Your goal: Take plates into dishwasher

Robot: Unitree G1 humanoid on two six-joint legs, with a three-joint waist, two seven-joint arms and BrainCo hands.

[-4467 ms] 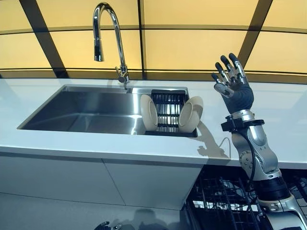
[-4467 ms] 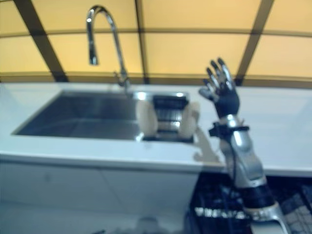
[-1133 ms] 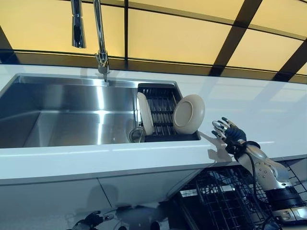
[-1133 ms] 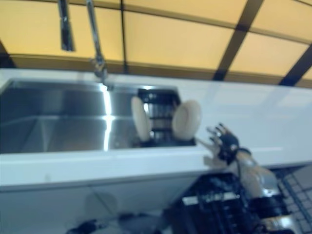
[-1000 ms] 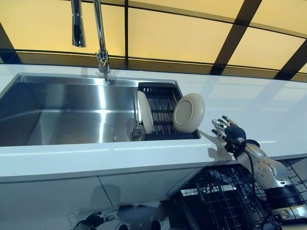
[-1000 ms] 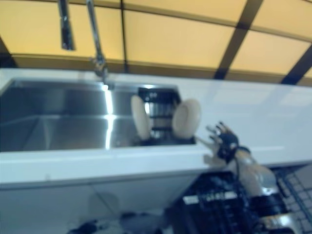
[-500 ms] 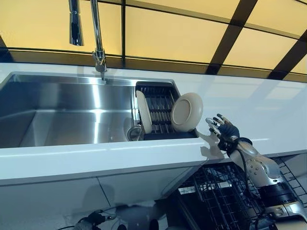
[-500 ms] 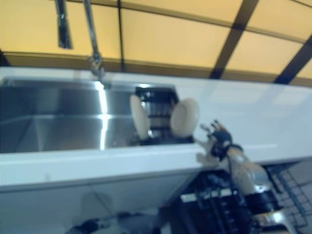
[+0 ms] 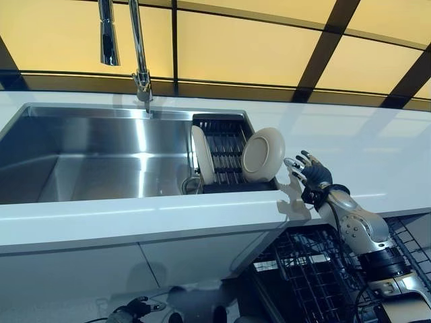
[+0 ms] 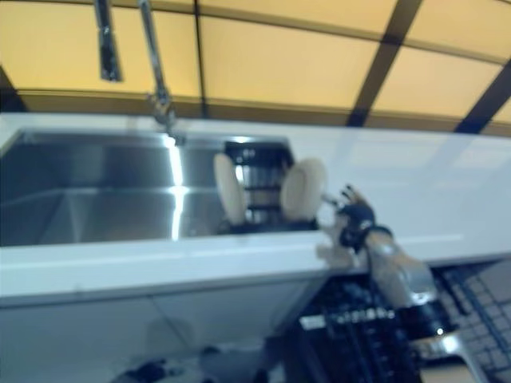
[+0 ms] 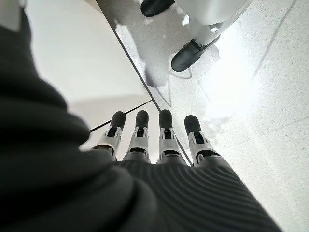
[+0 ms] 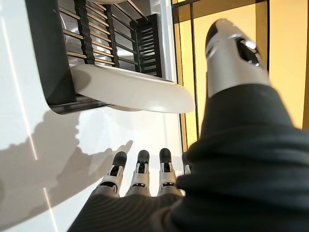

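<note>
Plates (image 9: 262,154) stand in our rack (image 9: 225,151) at frame centre. Our right hand (image 9: 308,173), fingers spread, hovers just beside; our left hand (image 11: 159,145) hangs relaxed.

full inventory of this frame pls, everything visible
Plates: two, cream, upright in the rack, one at each end.
Drying rack: one, black, at the sink's right end.
Sink: one, stainless steel, set in the counter.
Faucet: one, chrome, behind the sink.
Counter: one, white.
Dishwasher basket: one, dark wire, pulled out below the counter at right.
Right hand: open, just right of the nearer plate, not touching it.
Left hand: open, low by the floor, idle.
</note>
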